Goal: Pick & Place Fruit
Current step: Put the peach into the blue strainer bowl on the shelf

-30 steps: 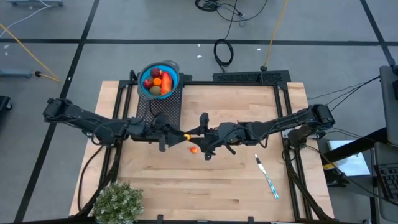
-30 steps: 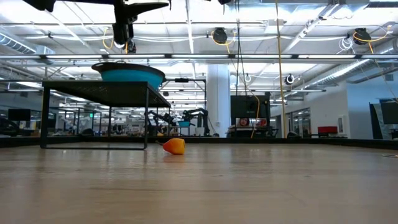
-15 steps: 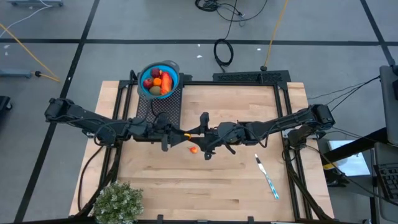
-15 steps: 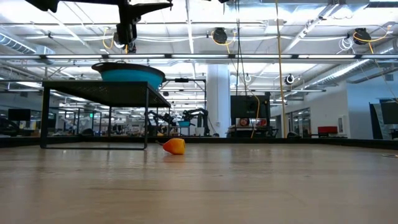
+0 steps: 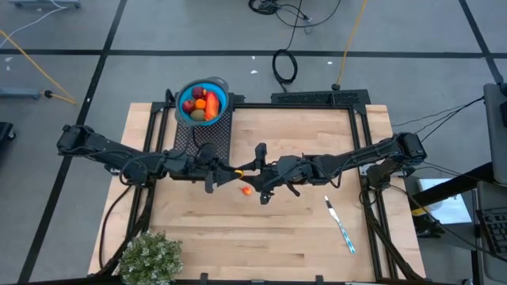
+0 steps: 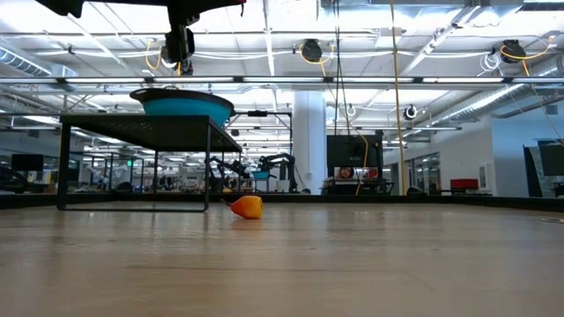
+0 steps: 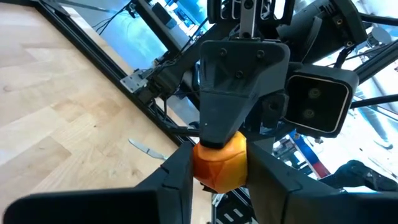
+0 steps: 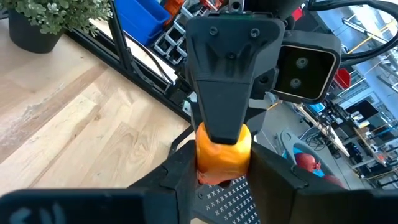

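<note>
Nearest us in the low view, a small orange toy fruit piece (image 6: 247,207) lies alone on the light wooden tabletop (image 5: 301,237). Above it we see both dark arms stretched level from opposite sides, meeting tip to tip over the table's middle. The left gripper (image 7: 219,167) has its fingers closed on a second small orange piece (image 7: 219,163), and the right gripper (image 8: 224,157) pinches that same piece from the other end (each wrist view shows the other gripper on it). Farther back, the blue round bowl (image 5: 216,85) sits on a black mesh stand (image 5: 214,134), holding the red-orange oblong, olive oval and dark red balls.
</note>
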You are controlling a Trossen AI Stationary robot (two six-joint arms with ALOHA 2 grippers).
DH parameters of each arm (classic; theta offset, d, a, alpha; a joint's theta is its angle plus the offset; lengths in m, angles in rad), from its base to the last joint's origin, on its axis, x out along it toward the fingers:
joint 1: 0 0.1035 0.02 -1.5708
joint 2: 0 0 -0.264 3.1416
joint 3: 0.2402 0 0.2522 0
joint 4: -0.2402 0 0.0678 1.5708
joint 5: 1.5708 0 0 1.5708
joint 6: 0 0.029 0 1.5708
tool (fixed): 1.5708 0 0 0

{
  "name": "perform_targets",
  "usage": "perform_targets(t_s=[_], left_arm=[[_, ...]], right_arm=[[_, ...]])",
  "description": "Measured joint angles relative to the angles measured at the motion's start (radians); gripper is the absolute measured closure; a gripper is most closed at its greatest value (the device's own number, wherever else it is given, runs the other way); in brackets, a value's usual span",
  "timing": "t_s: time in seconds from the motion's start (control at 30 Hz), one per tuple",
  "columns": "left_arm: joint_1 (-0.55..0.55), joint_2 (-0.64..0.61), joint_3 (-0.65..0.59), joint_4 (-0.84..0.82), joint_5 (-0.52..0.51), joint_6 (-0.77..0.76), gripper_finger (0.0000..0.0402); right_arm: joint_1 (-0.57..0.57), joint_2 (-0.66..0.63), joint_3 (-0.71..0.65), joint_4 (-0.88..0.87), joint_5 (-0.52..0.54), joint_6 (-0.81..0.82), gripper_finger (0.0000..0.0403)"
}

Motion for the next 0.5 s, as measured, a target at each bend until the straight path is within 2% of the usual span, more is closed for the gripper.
perform_targets(t_s=[0.17,0.5], left_arm=[[0.0,0.0,0.0,-0.001,0.0,-0.001,0.0282],[0.0,0.002,0.0,-0.014,0.004,0.009,0.0289]], right_arm=[[0.0,0.0,0.0,0.001,0.0,0.045,0.0278],[0.006,-0.002,0.001,-0.057,0.003,0.138,0.0263]])
